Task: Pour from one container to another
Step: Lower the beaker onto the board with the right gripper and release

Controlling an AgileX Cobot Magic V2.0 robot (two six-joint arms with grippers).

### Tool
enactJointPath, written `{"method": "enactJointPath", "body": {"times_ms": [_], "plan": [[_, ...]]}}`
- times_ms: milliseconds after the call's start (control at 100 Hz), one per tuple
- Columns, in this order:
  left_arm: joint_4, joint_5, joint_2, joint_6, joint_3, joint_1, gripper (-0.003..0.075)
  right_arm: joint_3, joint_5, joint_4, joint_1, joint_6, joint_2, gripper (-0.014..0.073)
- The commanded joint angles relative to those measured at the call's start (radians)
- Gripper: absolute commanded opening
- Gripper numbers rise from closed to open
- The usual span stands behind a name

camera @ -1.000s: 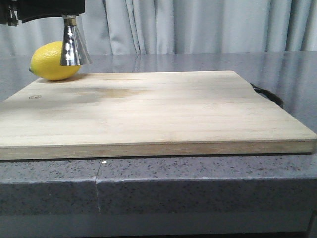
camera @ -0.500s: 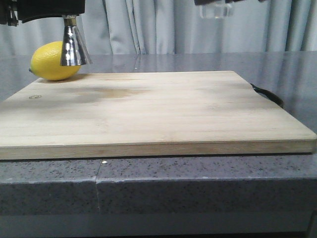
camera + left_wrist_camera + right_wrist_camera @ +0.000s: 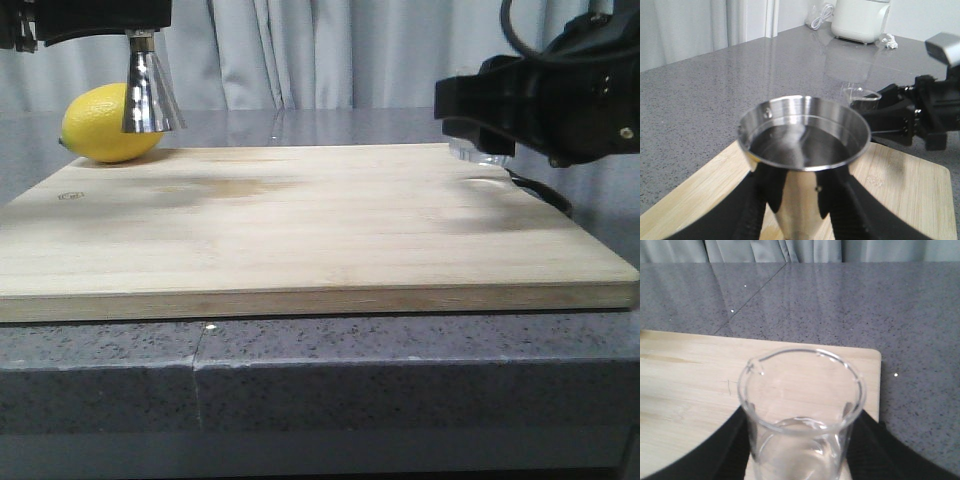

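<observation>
Cutting board [image 3: 300, 225] lies on the grey counter [image 3: 400, 370], nearest the camera. At 2 o'clock over the board's far right corner, the right claw [image 3: 490, 125] is clamped on the glass beaker [image 3: 802, 410], held upright just above the wood, a little clear liquid in its bottom. At 11 o'clock, the left claw [image 3: 800, 200] grips the steel jigger [image 3: 150, 90] at its waist, upright and raised, liquid in its upper cup. Just behind it, a lemon [image 3: 105, 122] rests on the board's far left corner.
</observation>
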Motion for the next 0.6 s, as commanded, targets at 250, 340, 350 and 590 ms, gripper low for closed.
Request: {"method": "enactJointPath", "body": {"times_ms": [250, 340, 350, 590], "plan": [[-0.075, 0.11, -0.043, -0.008, -0.027, -0.008, 0.024, -0.02, -0.247, -0.126, -0.002, 0.009, 0.115, 0.0244], [-0.075, 0.11, -0.043, -0.008, -0.027, -0.008, 0.024, -0.02, -0.248, -0.137, -0.002, 0.009, 0.126, 0.0248], [-0.075, 0.11, -0.043, -0.008, -0.027, -0.008, 0.024, -0.02, -0.248, -0.137, -0.002, 0.009, 0.126, 0.0248], [-0.075, 0.11, -0.043, -0.008, -0.027, -0.008, 0.024, -0.02, -0.246, -0.135, -0.002, 0.009, 0.122, 0.0444]]}}
